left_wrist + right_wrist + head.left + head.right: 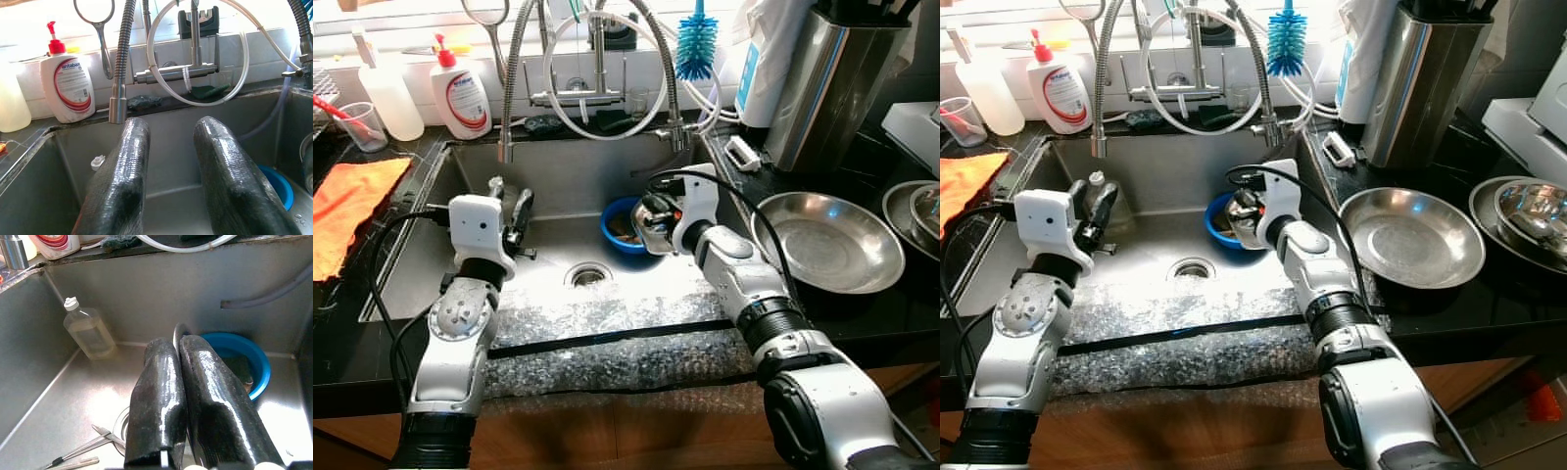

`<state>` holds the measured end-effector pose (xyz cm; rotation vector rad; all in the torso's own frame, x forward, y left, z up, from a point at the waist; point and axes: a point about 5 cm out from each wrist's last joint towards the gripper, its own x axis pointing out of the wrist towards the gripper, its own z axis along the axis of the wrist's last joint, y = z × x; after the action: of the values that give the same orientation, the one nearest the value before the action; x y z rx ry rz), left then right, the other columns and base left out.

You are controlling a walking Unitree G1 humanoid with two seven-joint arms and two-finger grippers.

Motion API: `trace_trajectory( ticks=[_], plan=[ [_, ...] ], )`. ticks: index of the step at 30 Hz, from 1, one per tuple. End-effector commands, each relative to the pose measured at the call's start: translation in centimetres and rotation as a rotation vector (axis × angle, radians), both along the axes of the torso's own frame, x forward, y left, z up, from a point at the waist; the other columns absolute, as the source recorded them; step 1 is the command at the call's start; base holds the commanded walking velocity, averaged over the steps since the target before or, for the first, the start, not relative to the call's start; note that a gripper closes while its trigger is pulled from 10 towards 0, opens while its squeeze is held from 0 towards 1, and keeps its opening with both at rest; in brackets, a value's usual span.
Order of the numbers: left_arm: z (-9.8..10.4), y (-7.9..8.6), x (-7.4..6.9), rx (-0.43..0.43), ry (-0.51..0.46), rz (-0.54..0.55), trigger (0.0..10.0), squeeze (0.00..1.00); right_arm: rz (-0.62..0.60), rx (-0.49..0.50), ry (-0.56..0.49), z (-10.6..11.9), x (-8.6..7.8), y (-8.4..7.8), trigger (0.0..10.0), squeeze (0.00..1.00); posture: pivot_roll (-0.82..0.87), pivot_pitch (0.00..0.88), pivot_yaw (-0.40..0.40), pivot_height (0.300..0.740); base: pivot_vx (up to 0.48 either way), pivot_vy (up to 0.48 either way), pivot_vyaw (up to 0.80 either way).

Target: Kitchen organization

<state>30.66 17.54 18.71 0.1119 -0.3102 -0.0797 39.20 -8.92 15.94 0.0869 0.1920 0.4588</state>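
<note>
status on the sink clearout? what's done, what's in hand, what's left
Done: apparently nothing yet; the steel pan on the counter sits empty. In hand: right gripper, fingers shut on a thin metal rim beside the blue bowl. Left gripper is open, holding nothing. Left: blue bowl, clear bottle and tongs, all in the sink.

Lighting: bright daylight from the window behind the faucet (pixel 597 69), blown out white. Glare: sink floor (pixel 558 245) beside the fingers (pixel 215 396); steel bowl (pixel 827 240). Wet sheen on fingers. Focus: head views sharp; wrist-view fingers slightly soft.
</note>
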Motion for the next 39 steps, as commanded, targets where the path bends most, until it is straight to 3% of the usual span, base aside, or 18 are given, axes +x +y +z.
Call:
trace_trajectory(
  ticks=[1,21,22,24,25,32,34,36,37,38,39],
  plan=[
    [0.28,-0.10,-0.27,0.017,-0.005,-0.009,10.0,0.00,0.005,-0.003,-0.011,0.29,0.08,0.24,10.0,0.44,-0.04,0.000,0.022,0.740,0.000,0.000,0.00],
    [0.28,0.04,-0.31,0.023,0.000,-0.007,10.0,0.00,0.012,-0.001,-0.010,0.39,0.11,0.69,10.0,0.46,-0.03,0.000,0.025,0.740,0.000,0.000,0.00],
    [0.31,0.05,-0.29,0.022,-0.001,-0.007,10.0,0.00,0.013,-0.002,-0.009,0.36,0.10,0.71,10.0,0.80,-0.03,0.000,0.025,0.740,0.000,0.000,0.00],
    [0.35,0.05,-0.28,0.022,-0.002,-0.007,10.0,0.00,0.014,-0.003,-0.009,0.35,0.09,0.72,10.0,0.80,-0.03,0.000,0.025,0.740,0.000,0.000,0.00],
    [0.36,0.02,-0.26,0.022,-0.003,-0.008,10.0,0.00,0.011,-0.003,-0.010,0.35,0.10,0.70,10.0,0.98,-0.03,0.000,0.026,0.740,0.000,0.000,0.00],
    [0.32,0.00,-0.23,0.023,-0.001,-0.010,10.0,0.00,0.004,-0.003,-0.014,0.38,0.13,0.67,10.0,1.00,-0.03,0.000,0.027,0.740,0.000,0.000,0.00],
    [0.30,-0.01,-0.23,0.023,0.000,-0.010,10.0,0.00,0.004,-0.005,-0.017,0.48,0.16,0.70,10.0,0.92,-0.04,0.000,0.027,0.740,0.000,0.000,0.00],
    [0.29,-0.04,-0.25,0.023,0.001,-0.010,10.0,0.00,0.000,0.001,-0.024,0.63,0.20,0.69,10.0,0.91,-0.04,0.000,0.027,0.740,0.000,0.000,0.00],
    [0.30,-0.04,-0.25,0.024,0.000,-0.010,10.0,0.00,-0.001,0.000,-0.031,0.76,0.24,0.71,10.0,0.38,-0.03,0.000,0.026,0.740,0.000,0.000,0.00],
    [0.30,-0.02,-0.24,0.024,0.000,-0.009,10.0,0.00,-0.003,-0.001,-0.035,0.80,0.25,0.70,10.0,0.00,-0.03,0.000,0.025,0.740,0.000,0.000,0.00],
    [0.31,-0.01,-0.24,0.023,0.000,-0.008,10.0,0.00,-0.007,0.000,-0.038,0.83,0.27,0.68,10.0,0.00,-0.03,0.000,0.024,0.740,0.000,0.000,0.00]
  ],
)
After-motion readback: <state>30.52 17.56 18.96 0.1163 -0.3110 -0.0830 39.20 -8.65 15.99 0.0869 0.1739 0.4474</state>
